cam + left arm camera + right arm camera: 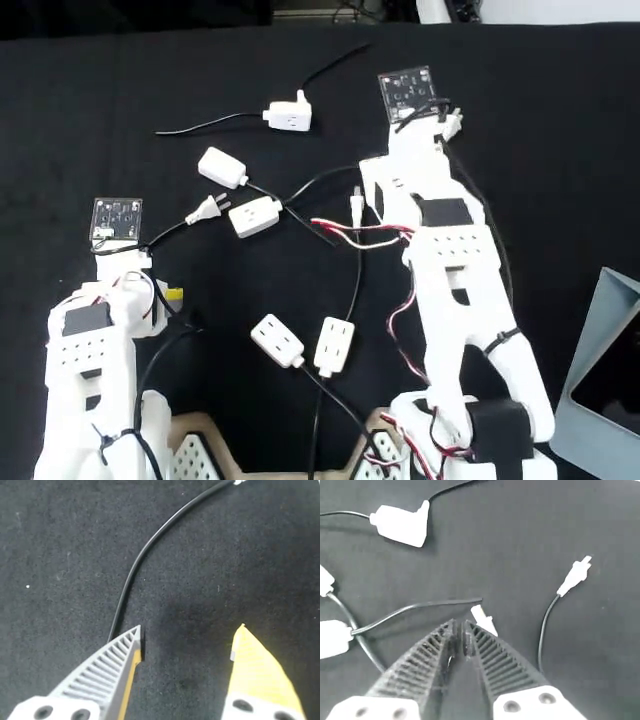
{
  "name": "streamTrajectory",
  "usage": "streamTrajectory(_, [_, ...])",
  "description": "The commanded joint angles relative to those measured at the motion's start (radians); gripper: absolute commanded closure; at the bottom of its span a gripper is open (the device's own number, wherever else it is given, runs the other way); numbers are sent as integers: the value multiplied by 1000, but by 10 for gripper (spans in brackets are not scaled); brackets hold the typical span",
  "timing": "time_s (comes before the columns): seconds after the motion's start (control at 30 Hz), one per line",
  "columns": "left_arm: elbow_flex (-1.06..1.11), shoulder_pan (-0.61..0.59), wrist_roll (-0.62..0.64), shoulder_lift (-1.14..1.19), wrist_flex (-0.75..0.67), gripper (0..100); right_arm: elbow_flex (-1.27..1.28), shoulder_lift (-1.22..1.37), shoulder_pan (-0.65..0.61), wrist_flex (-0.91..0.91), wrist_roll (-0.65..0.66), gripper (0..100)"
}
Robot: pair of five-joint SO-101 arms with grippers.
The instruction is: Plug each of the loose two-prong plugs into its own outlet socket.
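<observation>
Several white pieces with black cords lie on the black table. A plugged outlet [288,115] sits at the back, also seen as the outlet [400,525]. An adapter [222,167], a loose two-prong plug [205,210] and an outlet [255,215] lie mid-left. Two socket blocks [277,340] [335,345] lie in front. A plug [356,205] stands beside my right arm [440,230]. My right gripper [462,627] is shut, with a small white plug [482,619] on the table below and beyond its tip. Another plug [575,575] lies farther off. My left gripper [190,630] is open over bare cloth beside a black cord [135,565].
A grey-blue box [610,370] stands at the right edge. Square marker boards [117,220] [408,92] sit on both wrists. Red and white wires [350,235] loop beside the right arm. Black cords cross the middle of the table.
</observation>
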Motion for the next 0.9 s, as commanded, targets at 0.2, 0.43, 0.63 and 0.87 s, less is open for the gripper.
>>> streamTrajectory(0.2, [-7,-5,2,-17,-18,712,-229,128,-8,315,-233,828])
streamTrajectory(0.43, [-5,-5,2,-17,-18,712,-427,414,-6,350,-226,810])
streamTrajectory(0.63, [-5,-5,2,-17,-18,712,-611,624,34,350,-222,810])
streamTrajectory(0.87, [-5,-5,2,-17,-18,712,-740,817,81,353,-163,810])
